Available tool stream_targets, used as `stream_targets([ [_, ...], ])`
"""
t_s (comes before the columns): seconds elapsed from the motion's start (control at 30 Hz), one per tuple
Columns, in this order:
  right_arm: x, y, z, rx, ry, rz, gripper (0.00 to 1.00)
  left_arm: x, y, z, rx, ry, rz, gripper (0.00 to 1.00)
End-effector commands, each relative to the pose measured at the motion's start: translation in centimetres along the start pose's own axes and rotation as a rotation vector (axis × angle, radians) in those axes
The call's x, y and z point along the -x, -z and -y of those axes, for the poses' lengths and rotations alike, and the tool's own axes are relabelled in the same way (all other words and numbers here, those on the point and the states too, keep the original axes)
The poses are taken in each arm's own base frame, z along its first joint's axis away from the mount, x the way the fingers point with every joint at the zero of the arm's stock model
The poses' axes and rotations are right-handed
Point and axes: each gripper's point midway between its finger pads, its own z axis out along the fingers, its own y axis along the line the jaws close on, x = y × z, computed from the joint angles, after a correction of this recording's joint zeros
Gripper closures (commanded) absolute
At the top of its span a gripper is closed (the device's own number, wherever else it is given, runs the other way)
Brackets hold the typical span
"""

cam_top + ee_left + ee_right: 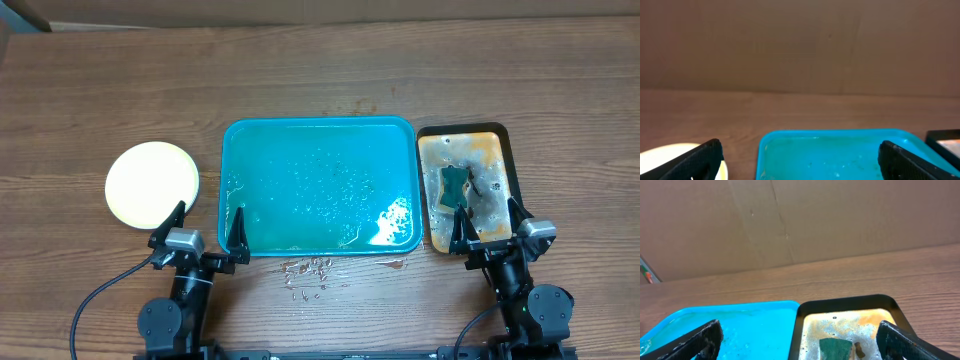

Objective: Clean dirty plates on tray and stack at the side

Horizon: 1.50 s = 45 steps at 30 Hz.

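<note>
Left gripper (208,228), right gripper (489,225): both spread wide, empty.
Risk: left finger swinging, knocking nearby round pale yellow-green plate (152,183).

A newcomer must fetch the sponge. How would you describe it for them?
Find the big teal tray mid-table; close beside it, on the robot's right, lies a smaller black-rimmed tray. The sponge is the dark green block near its middle, the only green thing amid brown, foamy stains.

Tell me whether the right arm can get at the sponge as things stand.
Probably yes: the sponge lies uncovered in the black tray, just ahead of the open, empty right claw, with nothing between them.
</note>
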Motion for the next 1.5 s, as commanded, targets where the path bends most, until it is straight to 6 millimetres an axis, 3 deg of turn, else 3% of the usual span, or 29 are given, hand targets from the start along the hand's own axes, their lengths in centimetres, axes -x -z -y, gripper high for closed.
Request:
stream_targets([
  [0.0,-0.2,0.0,0.1,-0.007,0.0,0.003,0.0,-1.0,0.0,-0.8,0.046,0.002,-0.013,0.0],
  [0.1,-0.2,0.0,0.1,-0.007,0.0,0.003,0.0,-2.9,0.1,-1.0,0.053,0.02,-0.091,0.0],
  [1.47,-0.2,0.0,0.1,-0.007,0.0,0.003,0.0,-2.9,0.0,-0.9,0.048,0.022,-0.09,0.0],
])
